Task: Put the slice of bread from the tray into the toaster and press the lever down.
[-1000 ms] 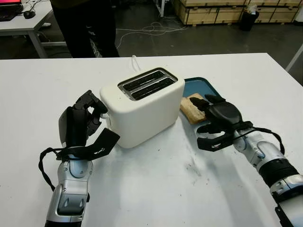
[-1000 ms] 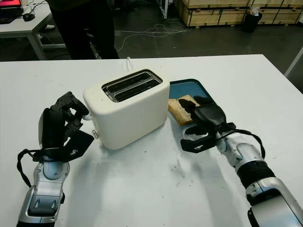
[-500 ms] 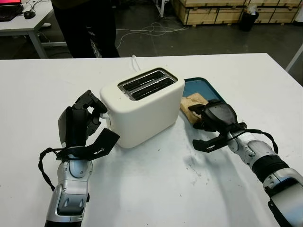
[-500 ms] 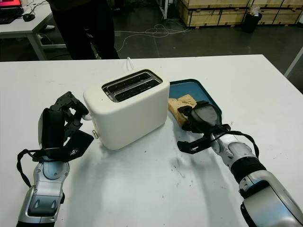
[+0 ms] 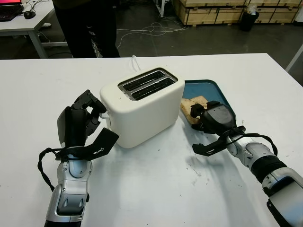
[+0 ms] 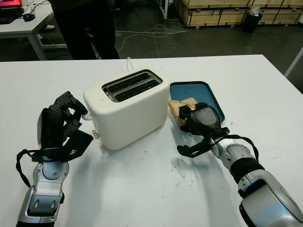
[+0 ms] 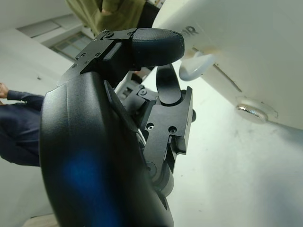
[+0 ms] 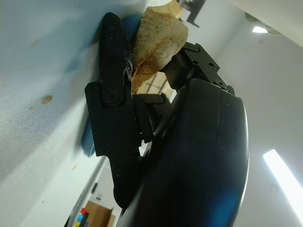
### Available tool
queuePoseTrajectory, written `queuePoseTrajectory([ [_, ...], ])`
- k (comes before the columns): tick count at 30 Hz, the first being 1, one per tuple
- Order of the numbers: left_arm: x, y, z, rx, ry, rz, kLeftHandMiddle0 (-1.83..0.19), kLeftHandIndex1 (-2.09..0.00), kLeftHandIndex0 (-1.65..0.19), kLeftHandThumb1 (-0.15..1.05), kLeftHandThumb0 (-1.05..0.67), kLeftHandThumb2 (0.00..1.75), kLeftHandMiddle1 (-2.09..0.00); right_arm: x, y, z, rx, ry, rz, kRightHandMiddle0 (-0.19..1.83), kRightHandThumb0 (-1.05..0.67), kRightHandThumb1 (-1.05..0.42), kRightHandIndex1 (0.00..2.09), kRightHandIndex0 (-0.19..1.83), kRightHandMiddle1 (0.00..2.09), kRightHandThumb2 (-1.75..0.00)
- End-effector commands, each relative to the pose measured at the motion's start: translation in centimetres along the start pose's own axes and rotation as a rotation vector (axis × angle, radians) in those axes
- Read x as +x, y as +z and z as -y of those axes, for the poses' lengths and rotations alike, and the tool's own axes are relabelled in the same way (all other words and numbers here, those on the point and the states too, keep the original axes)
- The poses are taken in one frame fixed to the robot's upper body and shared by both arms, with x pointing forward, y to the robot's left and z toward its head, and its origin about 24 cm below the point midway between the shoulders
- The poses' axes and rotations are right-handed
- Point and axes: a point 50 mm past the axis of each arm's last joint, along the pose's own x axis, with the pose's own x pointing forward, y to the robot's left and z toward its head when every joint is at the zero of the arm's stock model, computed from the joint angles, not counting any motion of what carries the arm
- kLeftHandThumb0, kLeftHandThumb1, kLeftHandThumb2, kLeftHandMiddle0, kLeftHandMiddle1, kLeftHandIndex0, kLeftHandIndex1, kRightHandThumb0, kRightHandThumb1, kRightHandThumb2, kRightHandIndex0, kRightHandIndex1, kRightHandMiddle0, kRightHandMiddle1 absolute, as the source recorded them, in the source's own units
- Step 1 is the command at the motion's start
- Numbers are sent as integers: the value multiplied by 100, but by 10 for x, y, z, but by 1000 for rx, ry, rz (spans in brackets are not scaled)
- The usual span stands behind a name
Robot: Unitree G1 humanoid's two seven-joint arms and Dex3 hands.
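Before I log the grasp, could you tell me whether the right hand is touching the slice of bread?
Touching. In the right wrist view, the slice of bread sits pinched between the right hand's black fingers, pressed against both sides.

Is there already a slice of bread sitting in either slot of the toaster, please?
No, both slots of the white toaster are empty, and the bread slice is at the blue tray's near edge in the right hand.

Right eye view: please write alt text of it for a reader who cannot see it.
The robot's right hand grips a slice of bread at the near edge of a blue tray, beside a white toaster on a white table. Its left hand, fingers curled, is by the toaster's lever end.
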Motion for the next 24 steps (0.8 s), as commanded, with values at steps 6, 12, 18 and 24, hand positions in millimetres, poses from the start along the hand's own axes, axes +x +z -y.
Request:
queuePoseTrajectory([
  [6, 0, 2, 0, 3, 6, 16, -96, -175, -67, 92, -2, 43, -175, -2, 2, -2, 99, -1, 9, 56, -43, -92, 175, 79, 153, -35],
  [12, -1, 2, 0, -1, 3, 15, -95, -175, -67, 92, -1, 43, -175, 0, -1, 1, 230, 49, -19, 60, -41, -92, 175, 69, 132, -34],
  [18, -1, 2, 0, -4, 9, 17, -95, -175, -66, 92, 0, 43, -175, 3, -7, 8, 418, 136, -28, 64, -42, -92, 150, 67, 105, -42],
  [24, 0, 2, 0, -12, 13, 18, -96, -175, -67, 92, -2, 43, -175, 6, -16, 17, 515, 126, -52, 70, -49, -92, 135, 72, 92, -56],
])
